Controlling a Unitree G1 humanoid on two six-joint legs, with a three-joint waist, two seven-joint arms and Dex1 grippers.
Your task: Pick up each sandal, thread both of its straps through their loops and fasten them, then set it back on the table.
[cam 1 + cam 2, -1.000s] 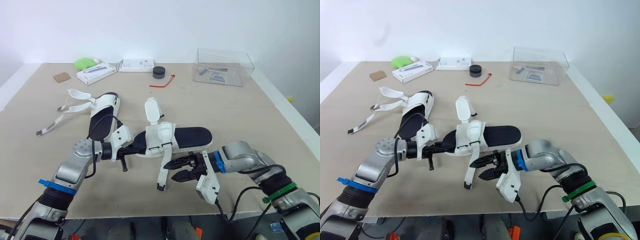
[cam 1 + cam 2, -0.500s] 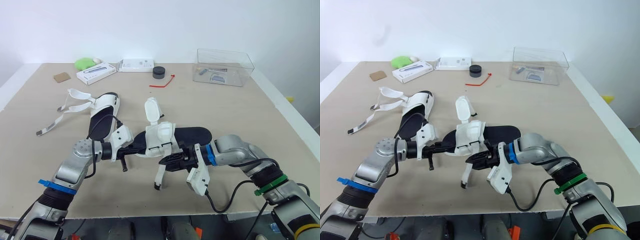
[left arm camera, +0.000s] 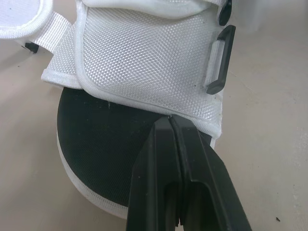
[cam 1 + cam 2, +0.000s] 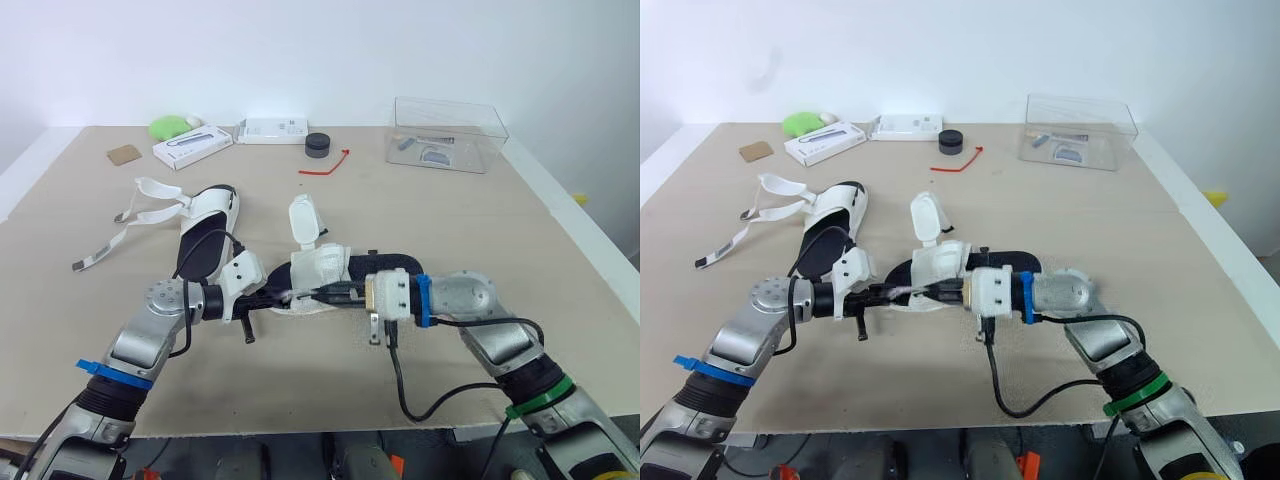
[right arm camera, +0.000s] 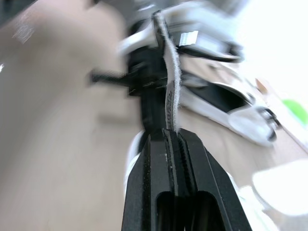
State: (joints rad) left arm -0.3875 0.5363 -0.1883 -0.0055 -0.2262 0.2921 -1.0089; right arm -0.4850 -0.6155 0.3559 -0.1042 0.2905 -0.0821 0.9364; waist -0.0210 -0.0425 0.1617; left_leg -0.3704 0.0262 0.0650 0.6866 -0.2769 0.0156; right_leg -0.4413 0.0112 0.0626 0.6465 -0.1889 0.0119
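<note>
The near sandal (image 4: 322,266), white upper on a black sole, lies mid-table with one strap tab (image 4: 303,218) standing up. My left gripper (image 4: 272,297) is shut at the sandal's edge; the left wrist view has the fingertips (image 3: 169,126) at the edge of the white mesh flap beside a black loop (image 3: 220,60). My right gripper (image 4: 325,293) is shut on the sandal's other white strap (image 5: 169,91), held level across the front of the sandal toward the left gripper. A second sandal (image 4: 205,232) lies at the left, its straps (image 4: 150,205) spread loose.
A clear plastic box (image 4: 447,133) stands at the back right. Along the back edge are two white boxes (image 4: 193,146) (image 4: 272,130), a black round tin (image 4: 318,144), a red tie (image 4: 330,165), a green object (image 4: 170,126) and a brown card (image 4: 124,154).
My right gripper went from open to shut on the hanging strap, then swung left and up with it, so the strap lies across the sandal's front. The left arm stayed put.
</note>
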